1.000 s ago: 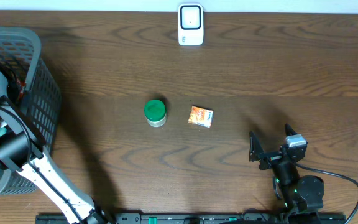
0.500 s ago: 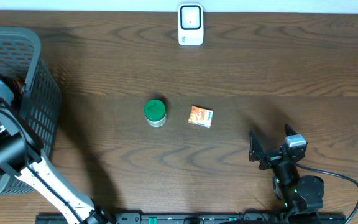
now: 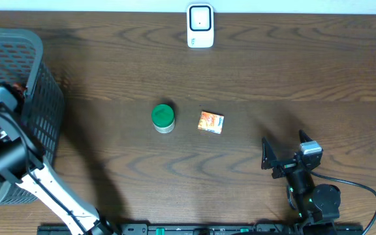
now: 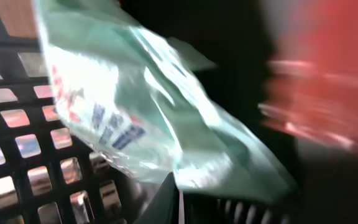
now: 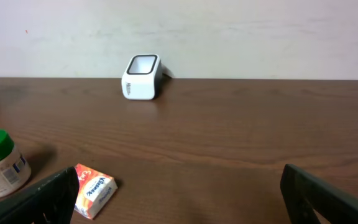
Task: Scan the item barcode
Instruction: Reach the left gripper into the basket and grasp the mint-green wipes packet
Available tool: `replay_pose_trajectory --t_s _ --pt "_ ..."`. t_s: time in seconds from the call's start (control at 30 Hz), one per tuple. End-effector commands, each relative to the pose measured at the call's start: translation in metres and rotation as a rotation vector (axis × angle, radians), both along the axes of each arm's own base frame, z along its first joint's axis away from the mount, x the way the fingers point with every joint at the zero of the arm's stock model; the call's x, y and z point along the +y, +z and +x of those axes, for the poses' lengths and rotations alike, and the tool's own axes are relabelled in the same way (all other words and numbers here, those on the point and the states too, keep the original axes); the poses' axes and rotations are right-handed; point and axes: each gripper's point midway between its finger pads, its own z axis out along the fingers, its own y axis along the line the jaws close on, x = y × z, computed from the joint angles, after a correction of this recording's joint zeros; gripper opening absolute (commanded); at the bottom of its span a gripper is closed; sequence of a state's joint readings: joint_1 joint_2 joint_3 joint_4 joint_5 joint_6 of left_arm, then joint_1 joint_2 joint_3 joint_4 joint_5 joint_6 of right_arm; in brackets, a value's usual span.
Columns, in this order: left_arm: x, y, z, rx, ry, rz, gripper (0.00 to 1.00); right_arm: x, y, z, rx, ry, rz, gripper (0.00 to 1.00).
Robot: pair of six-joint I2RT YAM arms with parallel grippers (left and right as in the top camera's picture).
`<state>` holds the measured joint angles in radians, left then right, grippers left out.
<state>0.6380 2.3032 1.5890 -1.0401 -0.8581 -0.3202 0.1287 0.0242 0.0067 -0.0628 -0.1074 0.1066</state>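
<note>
A dark brown, wood-grained table fills the overhead view under even indoor light; soft shadows darken its left side; along the far edge, seen from the right wrist, stands a plain off-white wall, faintly mottled.

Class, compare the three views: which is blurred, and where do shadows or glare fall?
Left wrist: heavy motion blur, worst on the red shape; glare on the pale green packet. Overhead: sharp, soft shadows across the table. Right wrist: scanner crisp.
</note>
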Motion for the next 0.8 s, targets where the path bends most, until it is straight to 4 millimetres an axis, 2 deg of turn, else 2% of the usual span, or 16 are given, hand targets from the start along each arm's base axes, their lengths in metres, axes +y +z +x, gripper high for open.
replay_pose_trajectory --t_s 0.0,0.07,0.17,0.23,0.27,0.3,0.33,0.37,0.6,0.77 --pt "-0.028 0.033 0.064 -0.218 -0.093 0.009 0.07 0.001 0.000 0.000 0.003 0.001 0.012 0.99" --pt "-0.048 0.064 0.101 -0.376 -0.162 0.032 0.07 0.001 0.000 0.000 0.003 0.001 0.012 0.99" --pt "-0.076 0.102 0.138 -0.590 -0.233 0.007 0.07 0.001 0.000 0.000 0.003 0.001 0.012 0.99" --pt "-0.084 0.121 0.146 -0.656 -0.259 0.016 0.07 0.001 0.000 0.000 0.002 0.002 0.012 0.99" --pt "-0.085 0.127 0.146 -0.669 -0.263 0.022 0.17 0.001 0.000 0.000 0.003 0.002 0.012 0.99" --pt "-0.085 0.129 0.146 -0.673 -0.263 0.025 0.52 0.001 0.000 0.000 0.003 0.001 0.012 0.99" --pt "-0.084 0.128 0.141 -0.659 -0.256 0.019 0.74 0.001 0.000 0.000 0.002 0.002 0.012 0.99" --pt "-0.084 0.124 0.135 -0.633 -0.246 0.007 0.80 0.001 0.000 0.000 0.003 0.002 0.012 0.99" --pt "-0.072 0.100 0.108 -0.527 -0.186 -0.037 0.84 0.001 0.000 0.000 0.003 0.001 0.012 0.99" --pt "-0.062 0.060 0.073 -0.405 -0.098 -0.108 0.84 0.001 0.000 0.000 0.003 0.001 0.012 0.99"
